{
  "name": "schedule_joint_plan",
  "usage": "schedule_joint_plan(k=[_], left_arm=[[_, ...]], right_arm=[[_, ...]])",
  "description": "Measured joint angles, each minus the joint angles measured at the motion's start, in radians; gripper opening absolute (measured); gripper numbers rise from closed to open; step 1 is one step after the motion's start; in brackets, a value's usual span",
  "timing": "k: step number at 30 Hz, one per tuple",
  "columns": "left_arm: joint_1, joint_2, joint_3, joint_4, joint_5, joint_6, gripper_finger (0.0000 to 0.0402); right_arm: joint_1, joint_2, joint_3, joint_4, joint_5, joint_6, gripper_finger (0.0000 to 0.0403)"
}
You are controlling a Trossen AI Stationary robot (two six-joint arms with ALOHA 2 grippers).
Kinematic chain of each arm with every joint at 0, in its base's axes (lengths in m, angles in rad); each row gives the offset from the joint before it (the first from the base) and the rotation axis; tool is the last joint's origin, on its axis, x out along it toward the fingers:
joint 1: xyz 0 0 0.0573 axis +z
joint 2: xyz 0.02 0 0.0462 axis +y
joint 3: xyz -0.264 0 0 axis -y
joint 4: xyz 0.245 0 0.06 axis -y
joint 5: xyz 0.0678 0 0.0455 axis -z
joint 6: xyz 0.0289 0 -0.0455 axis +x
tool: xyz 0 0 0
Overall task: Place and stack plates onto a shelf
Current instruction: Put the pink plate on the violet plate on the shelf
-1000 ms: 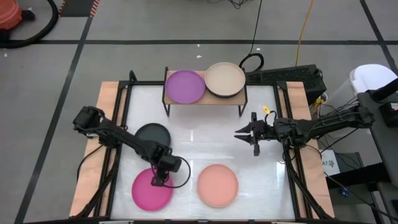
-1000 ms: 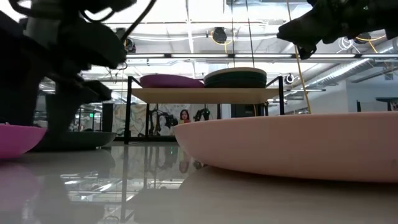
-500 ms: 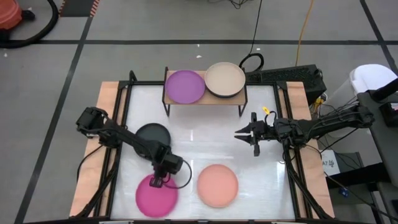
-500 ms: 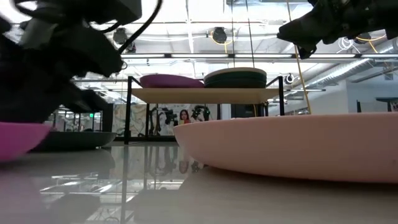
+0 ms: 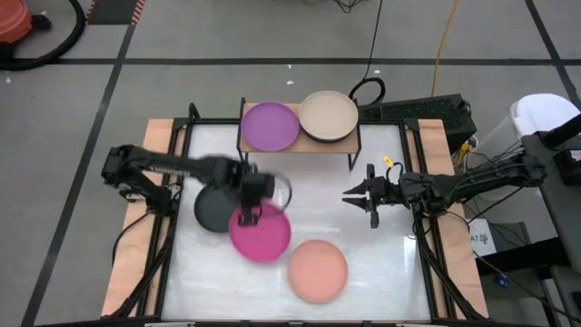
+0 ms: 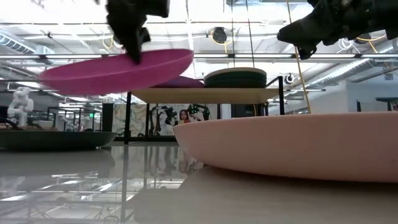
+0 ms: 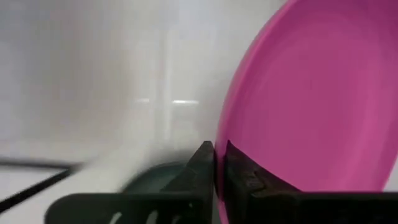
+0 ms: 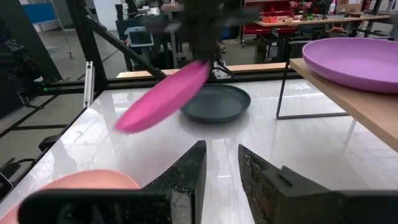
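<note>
A magenta plate (image 5: 263,234) hangs tilted above the table's middle left, with my left gripper (image 5: 245,216) shut on it. Beneath and left of it, a dark plate (image 5: 211,211) rests flat on the table. A peach plate (image 5: 318,270) lies near the front edge. The shelf (image 5: 300,145) stands at the far edge on black legs. It carries a purple plate (image 5: 270,125) and a beige plate (image 5: 329,115) stacked on a dark one. My right gripper (image 5: 347,193) hovers open at mid-right, pointing left, with nothing between its fingers. My left gripper pinches the magenta plate's rim (image 7: 225,134) between its two fingers, one on the upper face and one on the underside. It comes at the plate from above, at its far-left edge (image 5: 241,222). The plate is lifted clear and slopes down away from the held edge (image 8: 200,67).
The white table (image 5: 381,272) has wooden side strips and black rails along both sides. The shelf's legs (image 8: 281,87) stand on the table's far part. Cables and a dark box (image 5: 427,113) lie behind the table at the right.
My left gripper has taken hold of the magenta plate at its rim and lifted it off the table. It has carried the plate up, toward the far edge and to the right, toward the shelf. The plate, which lay flat near the front left, now hangs tilted.
</note>
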Motion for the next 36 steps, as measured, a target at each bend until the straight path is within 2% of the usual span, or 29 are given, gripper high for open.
schedule_joint_plan(k=[3, 9, 14, 16, 20, 22, 27, 36], left_arm=[[0.084, -0.002, 0.140, -0.077, -0.033, 0.050, 0.0020], [0.254, -0.002, 0.399, -0.068, -0.046, 0.186, 0.0024], [0.451, -0.003, 0.520, -0.069, -0.048, 0.229, 0.0024], [0.543, -0.003, 0.534, -0.069, -0.031, 0.229, 0.0024], [0.712, 0.014, 0.531, -0.079, 0.099, 0.224, 0.0023], [0.761, 0.040, 0.530, -0.079, 0.122, 0.208, 0.0023], [0.821, 0.110, 0.528, -0.047, 0.229, 0.191, 0.0023], [0.869, 0.203, 0.528, -0.073, 0.235, 0.203, 0.0025]], right_arm=[[0.000, 0.000, 0.000, -0.001, 0.000, 0.001, 0.0077], [0.000, 0.000, 0.000, -0.014, 0.000, 0.005, 0.0077], [0.000, 0.000, 0.000, -0.014, 0.000, 0.000, 0.0077], [0.000, 0.000, 0.000, -0.014, 0.000, -0.010, 0.0077], [0.000, 0.000, 0.000, -0.013, 0.000, -0.014, 0.0077], [0.000, 0.000, 0.000, -0.012, 0.004, -0.016, 0.0077], [0.000, 0.000, 0.000, -0.010, 0.005, -0.012, 0.0077], [0.000, 0.000, -0.010, -0.005, 0.004, 0.015, 0.0077]])
